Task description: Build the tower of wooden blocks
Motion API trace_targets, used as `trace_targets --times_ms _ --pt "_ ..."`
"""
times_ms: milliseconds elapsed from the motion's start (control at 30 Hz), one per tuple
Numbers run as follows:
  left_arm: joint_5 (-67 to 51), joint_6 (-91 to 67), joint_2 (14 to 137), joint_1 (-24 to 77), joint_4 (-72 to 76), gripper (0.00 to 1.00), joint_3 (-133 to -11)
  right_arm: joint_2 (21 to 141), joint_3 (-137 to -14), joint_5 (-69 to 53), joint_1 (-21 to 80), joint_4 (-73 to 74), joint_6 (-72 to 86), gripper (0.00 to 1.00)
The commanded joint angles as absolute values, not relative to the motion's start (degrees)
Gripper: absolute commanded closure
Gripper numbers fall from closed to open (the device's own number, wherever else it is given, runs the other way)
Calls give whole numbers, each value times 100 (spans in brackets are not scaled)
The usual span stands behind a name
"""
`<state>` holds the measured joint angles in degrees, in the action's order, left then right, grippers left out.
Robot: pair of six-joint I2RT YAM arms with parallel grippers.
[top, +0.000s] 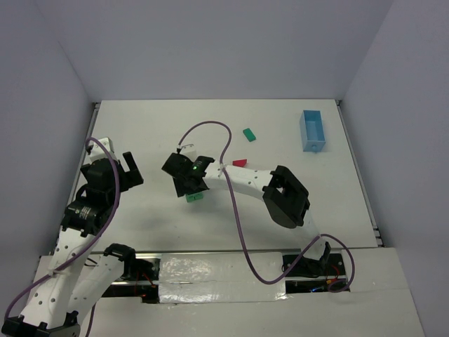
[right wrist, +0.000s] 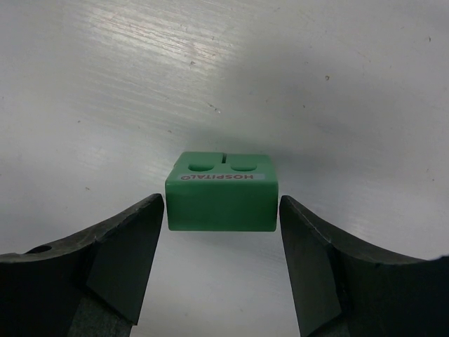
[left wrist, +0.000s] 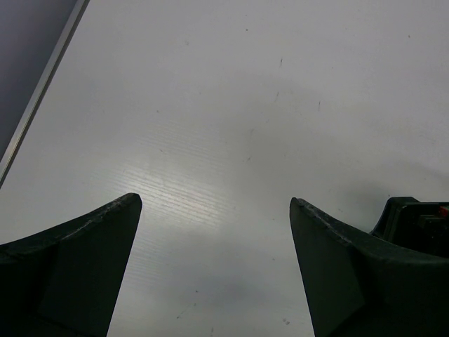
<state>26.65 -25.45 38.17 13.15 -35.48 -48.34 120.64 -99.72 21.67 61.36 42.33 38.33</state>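
A green block [right wrist: 222, 200] with two oval windows, a slit and a "HOSPITAL" label lies on the white table, also seen in the top view [top: 194, 197]. My right gripper [right wrist: 222, 205] is open, with one finger on each side of this block and a narrow gap at each side. In the top view the right gripper [top: 191, 188] is left of the table's centre. A second green block [top: 248, 133] lies farther back. A red triangular piece [top: 240, 163] lies beside the right arm. My left gripper [left wrist: 216, 200] is open and empty over bare table at the left [top: 131, 169].
A light blue plastic box [top: 312, 130] stands at the back right. The right arm's purple cable [top: 210, 126] loops over the table's middle. White walls enclose the table on three sides. The table's left edge [left wrist: 42, 84] shows in the left wrist view.
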Motion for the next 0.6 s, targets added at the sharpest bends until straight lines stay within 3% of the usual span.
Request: trace_targets --times_ms 0,167,233,300,333,567 --pt "2619 -2443 3823 1292 -3305 1 -4772 11742 -9949 2215 6188 4201 3911 24" --pt "2610 -2435 3823 1292 -3305 1 -4772 11690 -9967 2197 6196 4184 3920 21" --pt "2610 -2435 3823 1292 -3305 1 -4773 11663 -9993 2197 6196 4184 3937 12" --pt "2610 -2443 3823 1292 -3305 0 -4781 11602 -10011 2188 6188 4166 3929 10" --pt "2619 -2435 3823 1292 -3313 1 -4781 11567 -10011 2180 6188 4157 3955 0" --pt "2716 -2478 3814 1292 -3331 1 -4781 10357 -8942 1785 5916 3176 4008 0"
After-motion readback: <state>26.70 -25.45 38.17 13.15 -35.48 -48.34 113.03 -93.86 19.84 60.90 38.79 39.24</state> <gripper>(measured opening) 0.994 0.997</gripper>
